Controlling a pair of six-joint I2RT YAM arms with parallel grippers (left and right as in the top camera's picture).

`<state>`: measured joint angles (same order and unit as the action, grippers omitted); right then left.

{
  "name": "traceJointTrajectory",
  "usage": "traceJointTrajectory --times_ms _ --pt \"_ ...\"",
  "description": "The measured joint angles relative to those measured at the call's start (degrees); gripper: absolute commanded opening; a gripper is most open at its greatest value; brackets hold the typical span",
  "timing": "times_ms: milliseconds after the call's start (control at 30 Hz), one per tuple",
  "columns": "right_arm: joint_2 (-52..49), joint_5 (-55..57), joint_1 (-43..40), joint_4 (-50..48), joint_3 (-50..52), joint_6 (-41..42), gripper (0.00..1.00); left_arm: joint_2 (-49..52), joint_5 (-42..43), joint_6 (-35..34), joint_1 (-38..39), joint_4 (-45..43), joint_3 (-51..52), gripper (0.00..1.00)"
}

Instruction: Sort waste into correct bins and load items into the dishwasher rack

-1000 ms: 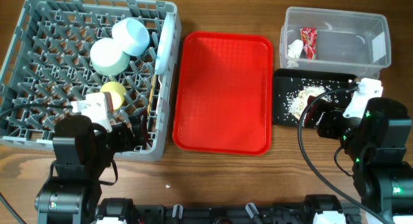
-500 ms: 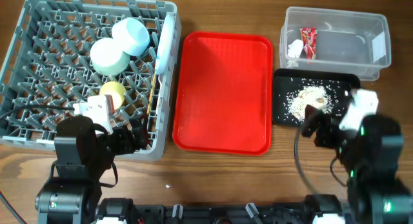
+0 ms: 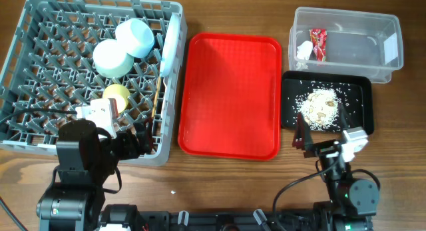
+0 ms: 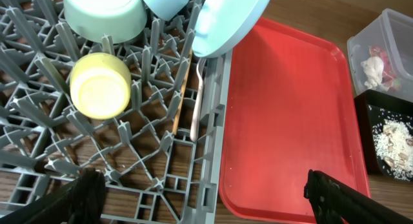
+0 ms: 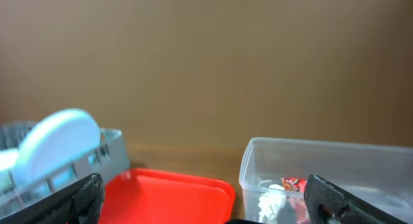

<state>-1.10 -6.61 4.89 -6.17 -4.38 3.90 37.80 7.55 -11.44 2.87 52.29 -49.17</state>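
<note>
The grey dishwasher rack [image 3: 26, 38] holds the pale blue bowl [image 3: 135, 36], pale green bowl [image 3: 110, 58], yellow-green cup [image 3: 117, 96], the pale blue plate [image 3: 171, 44] on edge, the white fork [image 4: 197, 101] and the chopstick [image 4: 179, 101]. The clear tub [image 3: 373, 31] holds the red wrapper [image 3: 318, 43] and the white tissue [image 3: 304, 50]. Rice scraps [image 3: 321, 106] lie in the black tray [image 3: 356, 91]. My left gripper [image 4: 206, 198] is open and empty over the rack's front right corner. My right gripper [image 5: 206, 204] is open and empty, in front of the black tray.
The red serving tray [image 3: 229, 94] lies bare between the rack and the bins. Both arm bases stand at the table's front edge. A few stray grains lie in the black tray around the pile.
My right arm has tilted its gripper up to point about level, uncovering the rice pile. The left arm has not moved.
</note>
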Motion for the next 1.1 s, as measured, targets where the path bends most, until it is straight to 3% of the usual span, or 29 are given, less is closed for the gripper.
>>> traceJointTrajectory --times_ms 200,1100 --pt "0.22 0.00 0.52 6.14 4.04 -7.02 1.00 0.02 0.02 0.00 0.00 0.00 0.00 1.00" --pt "0.22 0.00 0.55 6.10 4.02 -7.26 1.00 0.02 0.00 0.00 0.00 0.00 0.00 1.00"
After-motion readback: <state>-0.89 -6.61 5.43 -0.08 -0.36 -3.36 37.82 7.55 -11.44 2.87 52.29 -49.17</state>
